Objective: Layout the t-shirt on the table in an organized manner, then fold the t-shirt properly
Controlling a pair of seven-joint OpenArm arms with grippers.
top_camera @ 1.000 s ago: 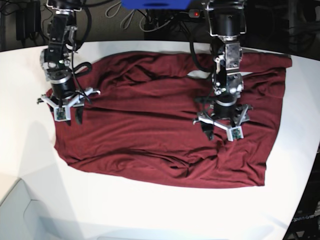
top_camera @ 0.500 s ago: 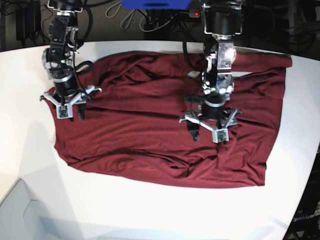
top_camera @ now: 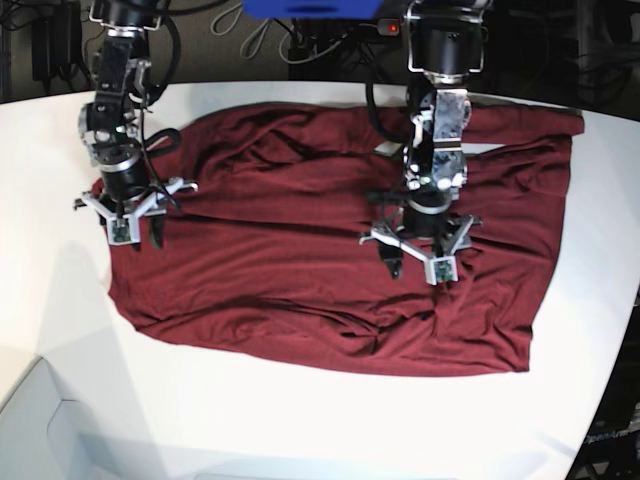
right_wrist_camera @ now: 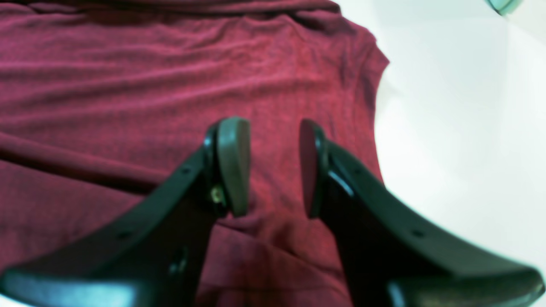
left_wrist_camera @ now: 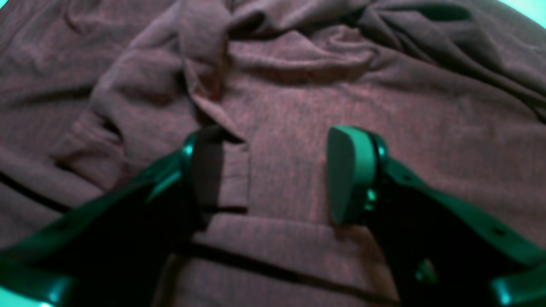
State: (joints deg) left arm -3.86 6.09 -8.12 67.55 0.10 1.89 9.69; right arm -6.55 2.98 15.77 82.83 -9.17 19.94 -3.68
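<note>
The dark maroon t-shirt (top_camera: 290, 260) lies spread across the white table (top_camera: 300, 430), wrinkled, with its sleeves bunched along the far edge. My left gripper (top_camera: 415, 262) stands over the shirt's right half. In the left wrist view it (left_wrist_camera: 277, 175) is open, tips close above creased cloth (left_wrist_camera: 298, 85), with a folded strip beside one finger (left_wrist_camera: 204, 170). My right gripper (top_camera: 130, 232) is at the shirt's left edge. Seen from the right wrist, it (right_wrist_camera: 271, 166) is open with a narrow gap, well above the cloth (right_wrist_camera: 128, 85) near bare table (right_wrist_camera: 448, 128).
Cables and dark equipment sit behind the table's far edge, with a blue object (top_camera: 310, 8) at top centre. The table's curved edge runs along the lower left and right, with dark floor (top_camera: 620, 420) beyond it on the right.
My left gripper has moved inward over the shirt and its jaws have narrowed a little. The right gripper has barely shifted at the shirt's left edge.
</note>
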